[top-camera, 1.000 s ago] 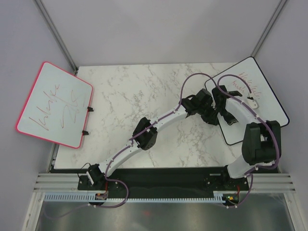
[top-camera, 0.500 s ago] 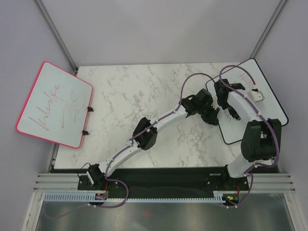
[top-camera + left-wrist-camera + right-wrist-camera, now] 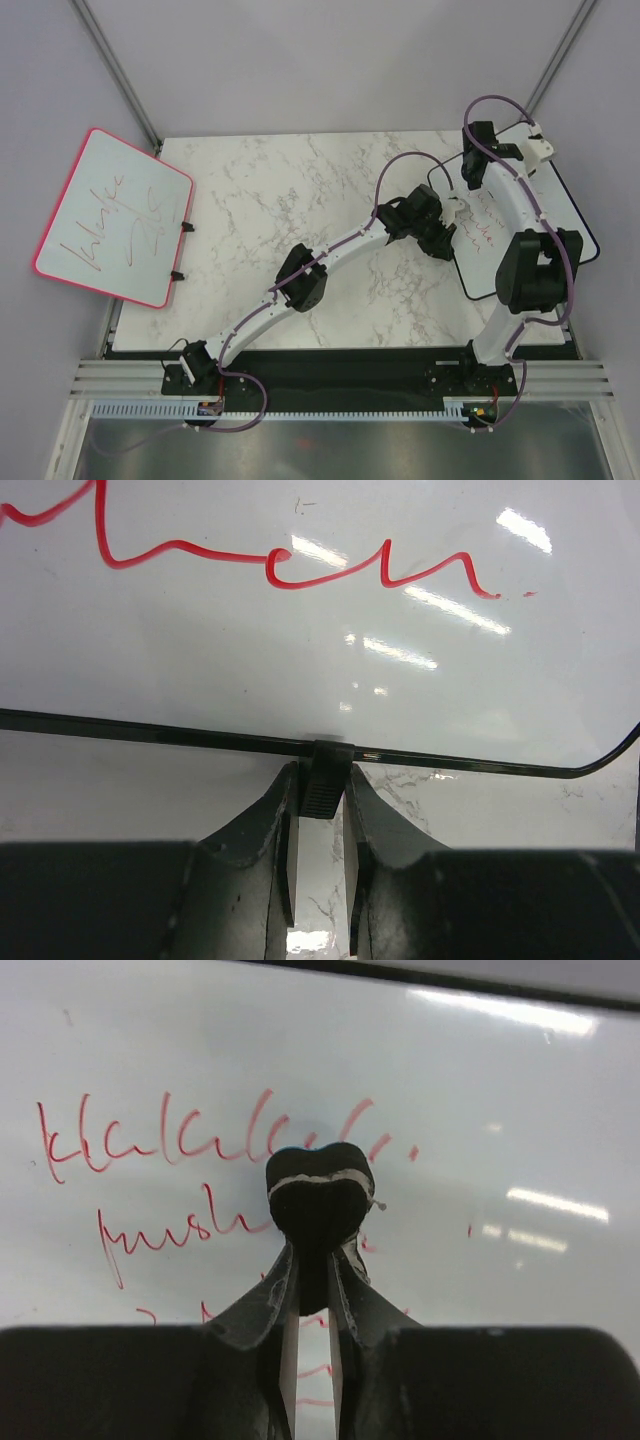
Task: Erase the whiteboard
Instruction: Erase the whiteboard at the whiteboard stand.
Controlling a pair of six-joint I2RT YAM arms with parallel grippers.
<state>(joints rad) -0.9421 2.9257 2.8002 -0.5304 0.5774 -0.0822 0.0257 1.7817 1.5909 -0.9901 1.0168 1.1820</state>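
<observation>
The whiteboard (image 3: 568, 215) with a thin black frame lies at the table's right side, red handwriting on its face (image 3: 300, 660). My left gripper (image 3: 445, 237) is at its left edge. In the left wrist view its fingers (image 3: 322, 777) are shut on a small ribbed black tab (image 3: 325, 785) that sticks out from the frame. My right gripper (image 3: 469, 180) hovers over the board's far left part. It is shut on a black eraser (image 3: 320, 1195), which hangs over the red writing (image 3: 150, 1145).
A pink-framed whiteboard (image 3: 115, 215) with red scribbles overhangs the table's left edge, two black clips (image 3: 185, 228) on its right side. The marble table (image 3: 290, 190) lies between the two boards. Grey walls close in the back and sides.
My right arm has swung with the eraser from the middle of the board up toward its far left corner. The left gripper has stayed on the frame tab.
</observation>
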